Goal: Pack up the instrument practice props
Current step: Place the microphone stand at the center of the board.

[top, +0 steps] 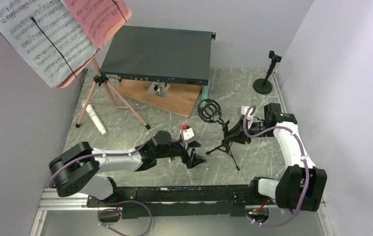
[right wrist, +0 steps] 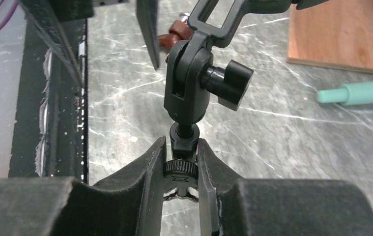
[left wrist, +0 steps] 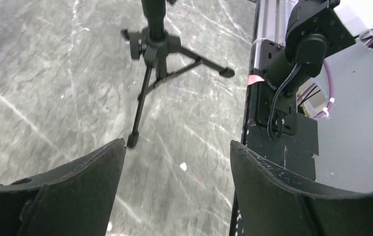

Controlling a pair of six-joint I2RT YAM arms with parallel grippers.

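- The right gripper (right wrist: 181,167) is pinching the tripod mic mount (right wrist: 186,88). Both fingers are pressed onto the ribbed collar low on its stem, just under the swivel joint with the side knob.
- From above, that tripod mic mount (top: 226,142) is around the middle of the table (top: 174,172), a bit toward the right edge. Its legs are splayed just above the marble and its round shock ring (top: 210,110) tips toward the far edge.
- The left gripper (top: 194,158) sits low over the table just left of the tripod. Its jaws are spread wide with nothing between them.
- In the left wrist view, the left gripper (left wrist: 177,147) only frames bare marble, with the tripod's legs (left wrist: 155,54) ahead of the fingertips and not touching.
- The pink music stand (top: 125,104) is up on its tripod legs by the far-left corner.
- It carries the white sheet-music pages (top: 42,34) and a pink page (top: 98,17) beside them.
- The white microphone (top: 95,118) is lying flat near the left edge, between the stand's legs.
- The mint microphone (right wrist: 358,92) is lying on the marble just right of the wooden board. I can spot it in the right wrist view and from above.
- A second, round-base mic mount (top: 268,73) stands upright in the far-right corner, well apart from both arms.
- The dark grey box (top: 159,51) sits at the far edge, with the wooden board (top: 174,98) poking out under its front.
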